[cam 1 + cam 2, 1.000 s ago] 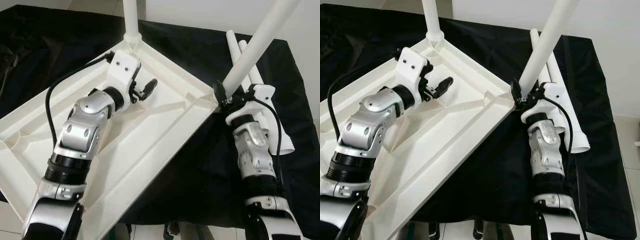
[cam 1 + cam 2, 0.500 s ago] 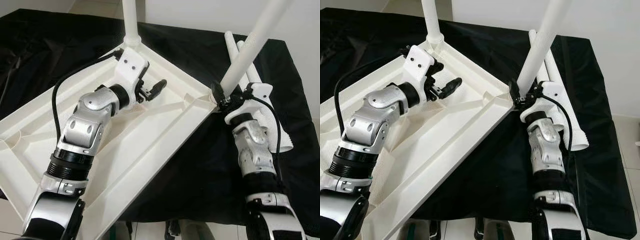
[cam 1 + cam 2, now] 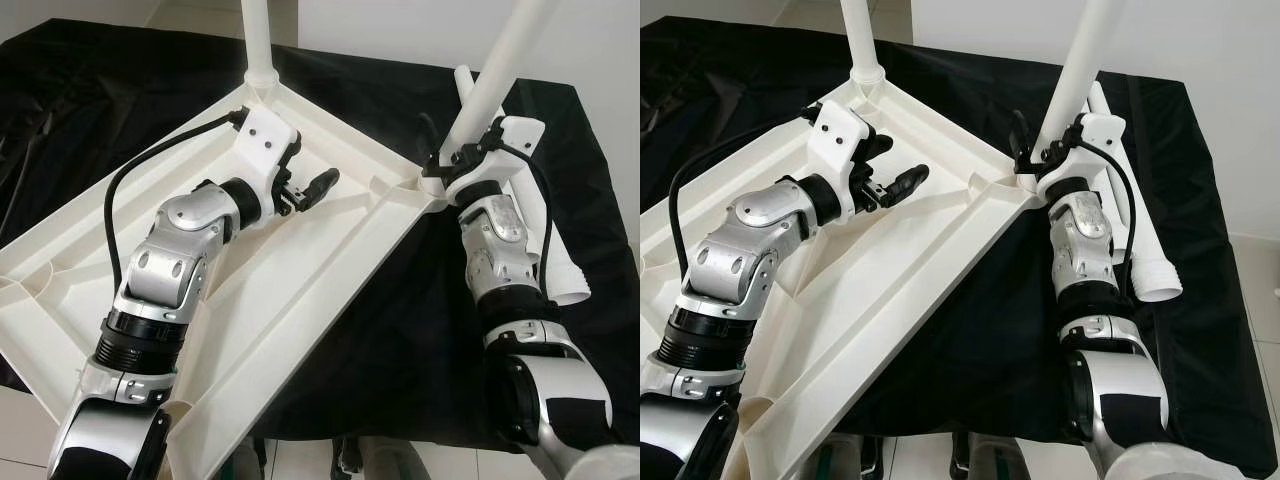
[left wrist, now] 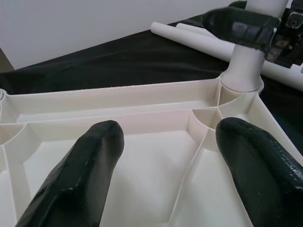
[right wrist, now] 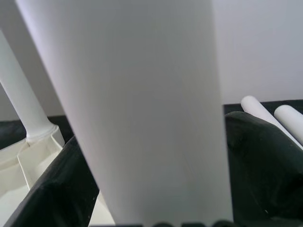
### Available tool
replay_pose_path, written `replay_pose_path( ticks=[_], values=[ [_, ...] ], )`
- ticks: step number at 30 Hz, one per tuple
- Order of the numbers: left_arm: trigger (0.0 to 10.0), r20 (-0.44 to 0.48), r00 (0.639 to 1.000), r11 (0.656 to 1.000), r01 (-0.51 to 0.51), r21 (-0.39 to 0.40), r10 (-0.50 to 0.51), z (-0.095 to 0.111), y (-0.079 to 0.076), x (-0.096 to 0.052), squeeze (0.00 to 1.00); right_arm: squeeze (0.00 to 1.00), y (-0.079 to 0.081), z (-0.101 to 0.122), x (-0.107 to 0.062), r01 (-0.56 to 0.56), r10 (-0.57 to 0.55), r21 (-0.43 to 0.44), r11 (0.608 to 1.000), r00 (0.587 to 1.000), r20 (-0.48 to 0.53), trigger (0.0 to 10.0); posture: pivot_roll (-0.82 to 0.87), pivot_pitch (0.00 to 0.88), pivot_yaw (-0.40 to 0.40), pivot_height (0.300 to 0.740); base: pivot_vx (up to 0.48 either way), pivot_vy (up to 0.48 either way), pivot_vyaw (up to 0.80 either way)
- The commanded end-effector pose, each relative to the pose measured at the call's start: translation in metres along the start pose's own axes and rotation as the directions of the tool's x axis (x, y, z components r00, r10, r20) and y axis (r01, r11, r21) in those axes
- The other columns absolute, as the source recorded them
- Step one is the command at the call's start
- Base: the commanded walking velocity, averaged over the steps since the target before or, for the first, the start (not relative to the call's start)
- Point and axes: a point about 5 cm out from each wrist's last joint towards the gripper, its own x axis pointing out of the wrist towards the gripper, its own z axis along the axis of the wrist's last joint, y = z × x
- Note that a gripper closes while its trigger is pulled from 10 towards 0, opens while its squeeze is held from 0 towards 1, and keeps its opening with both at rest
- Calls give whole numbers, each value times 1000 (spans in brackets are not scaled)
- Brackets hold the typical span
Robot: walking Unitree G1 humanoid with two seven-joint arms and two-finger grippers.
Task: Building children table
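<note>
1. A white plastic tabletop is lying upside down on a surface draped in black cloth, its ribbed underside facing up like a shallow tray (the ribs are dividing it into open compartments, and nothing loose is lying in them).
2. One white leg is standing upright in the far corner socket of the tabletop.
3. A second white leg is rising at a slant from the corner nearest the right arm, its lower end sitting at that corner's socket.
4. The right gripper is open around this slanted leg just above the socket, one black finger on each side of the tube; in the right wrist view the tube is sitting squarely between the fingers.
5. The left gripper is hovering over the middle of the underside with its fingers spread apart and holding nothing.
6. Two more white legs are lying side by side on the cloth, just beyond the right arm.
7. No writing or label is readable on any part.
</note>
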Motion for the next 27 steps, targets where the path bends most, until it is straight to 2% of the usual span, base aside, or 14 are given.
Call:
replay_pose_path(
  ticks=[1, 6, 11, 14, 18, 21, 24, 25, 27],
  values=[
    [10000, -11, 1000, 1000, -9, -12, 9, -2, -3, -3, 0, 0, 2, 5, 0, -13, 12, 17, 1000, 999, 41, 10000, 66, 216, 6, 740, 0, 0, 0],
    [10000, -15, 1000, 1000, -17, -18, 17, -3, -3, -4, 0, 0, 1, 9, -6, -31, 26, 49, 998, 996, 89, 10000, 62, 215, 2, 740, 0, 0, 0],
    [10000, -7, 1000, 999, -18, -27, 18, -2, -3, -4, 0, 0, -18, 23, -24, 23, -39, 107, 994, 987, 154, 10000, 50, 206, 1, 740, 0, 0, 0],
    [10000, -6, 1000, 1000, -15, -25, 15, -1, -3, -3, 0, 0, -20, 25, -28, 18, -37, 119, 993, 987, 159, 10000, 44, 201, 0, 740, 0, 0, 0],
    [10000, -3, 1000, 1000, -14, -21, 14, -1, -3, -2, 0, 0, -29, 29, -42, 3, -22, 132, 991, 989, 144, 10000, 33, 187, -2, 740, 0, 0, 0],
    [10000, -1, 1000, 1000, -14, -23, 14, -1, -3, -1, 0, 0, -34, 29, -50, -17, 2, 127, 992, 993, 114, 10000, 28, 182, -5, 740, 0, 0, 0],
    [10000, 3, 1000, 1000, -12, -21, 12, 0, -4, -1, 0, 0, -42, 21, -71, -100, 102, 78, 992, 995, -20, 10000, 17, 170, -8, 740, 0, 0, 0],
    [10000, 3, 1000, 1000, -12, -21, 12, 0, -4, -1, 0, 0, -42, 21, -71, -100, 102, 78, 992, 995, -20, 10000, 17, 170, -8, 740, 0, 0, 0],
    [10000, 4, 1000, 1000, -11, -21, 12, -1, -4, 0, 0, 0, -43, 16, -81, -150, 154, 43, 988, 984, -92, 10000, 14, 165, -8, 740, 0, 0, 0]
  ],
)
